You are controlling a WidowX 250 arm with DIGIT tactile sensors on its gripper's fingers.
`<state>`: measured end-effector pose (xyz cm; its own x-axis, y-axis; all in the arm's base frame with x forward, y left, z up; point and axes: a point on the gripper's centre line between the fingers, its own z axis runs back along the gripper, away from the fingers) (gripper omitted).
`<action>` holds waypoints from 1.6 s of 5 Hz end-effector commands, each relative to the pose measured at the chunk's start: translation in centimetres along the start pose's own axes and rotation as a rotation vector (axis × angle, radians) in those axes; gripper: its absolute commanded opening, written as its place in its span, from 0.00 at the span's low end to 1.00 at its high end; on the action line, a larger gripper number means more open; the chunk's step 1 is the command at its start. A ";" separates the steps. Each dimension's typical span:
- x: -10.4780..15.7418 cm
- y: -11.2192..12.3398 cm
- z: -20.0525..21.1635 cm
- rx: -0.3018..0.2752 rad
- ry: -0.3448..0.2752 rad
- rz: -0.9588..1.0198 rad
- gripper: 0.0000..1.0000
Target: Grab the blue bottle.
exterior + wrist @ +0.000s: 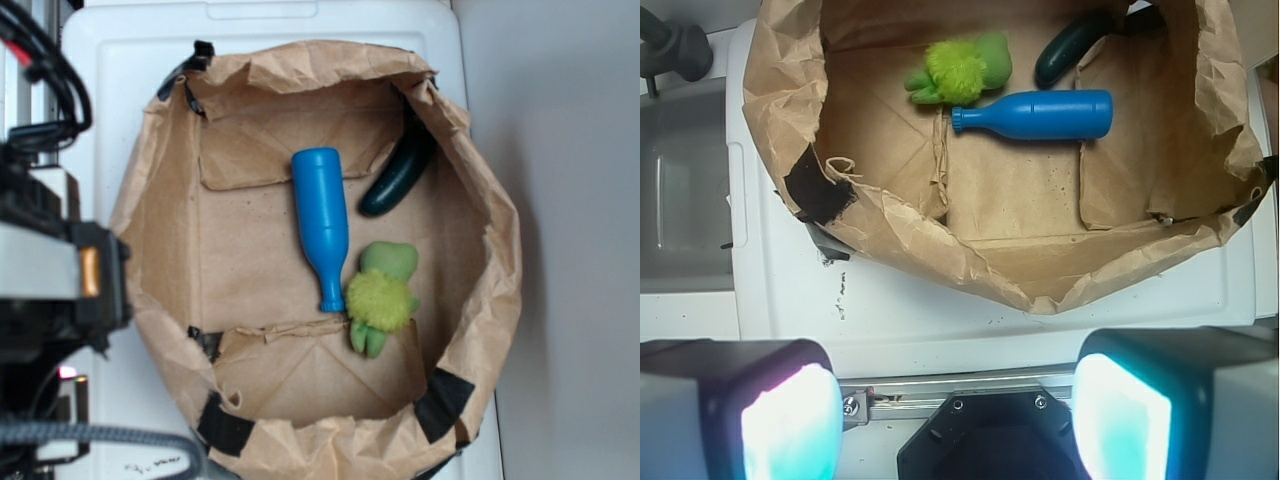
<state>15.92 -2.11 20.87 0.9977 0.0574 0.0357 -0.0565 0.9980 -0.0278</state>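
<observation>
The blue bottle (322,222) lies on its side on the floor of a brown paper bag (160,190), neck toward the bag's near wall. In the wrist view the blue bottle (1040,115) lies across the bag's far part, neck pointing left. My gripper (955,400) is open, its two glowing pads wide apart with nothing between them. It hangs outside the bag, over the white surface on the left side of the bag's rim. In the exterior view only the arm's black body (50,270) shows at the left edge.
A green plush toy (382,295) lies touching the bottle's neck. A dark green cucumber-shaped thing (398,175) leans in the bag's far corner. The crumpled bag wall (970,255) stands between gripper and bottle. The bag sits on a white lid (790,300).
</observation>
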 end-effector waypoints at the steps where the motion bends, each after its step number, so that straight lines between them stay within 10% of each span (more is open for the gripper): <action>1: 0.4 0.3 0.7 -0.002 -0.030 0.022 1.00; 4: 11.2 0.9 -1.0 -0.018 0.035 -0.471 1.00; 5: 11.8 0.5 -1.6 -0.065 0.008 -0.697 1.00; 6: 6.8 0.7 -0.7 -0.140 -0.077 -0.951 1.00; 7: 4.7 0.4 3.0 -0.301 -0.138 -0.919 1.00; 8: 4.7 0.4 3.0 -0.301 -0.138 -0.919 1.00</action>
<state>20.77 -0.71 22.35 0.6478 -0.7182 0.2540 0.7617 0.6046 -0.2330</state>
